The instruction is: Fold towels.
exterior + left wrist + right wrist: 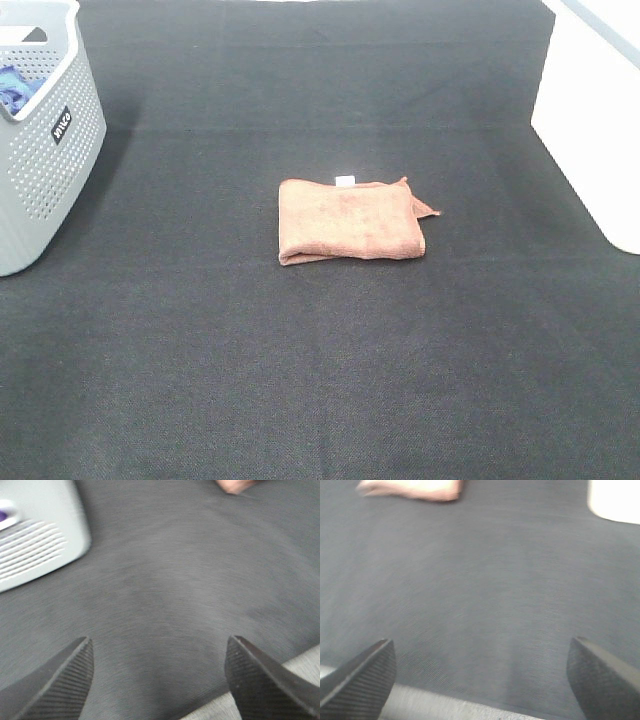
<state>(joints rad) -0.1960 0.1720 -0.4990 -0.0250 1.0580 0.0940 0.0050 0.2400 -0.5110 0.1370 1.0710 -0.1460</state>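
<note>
The rust-brown towel is lying folded, long axis running sideways, well right of the grey basket, while the left gripper and right gripper are hanging, the left part open and the right open, holding nothing.

Towel: you see soft, napped rust-brown cloth, matt.
Table cover: your work surface looks like dark woven fabric, matt.
Basket: perforated grey plastic, smooth.
Finger pads: you see black, finely ribbed rubber.
</note>
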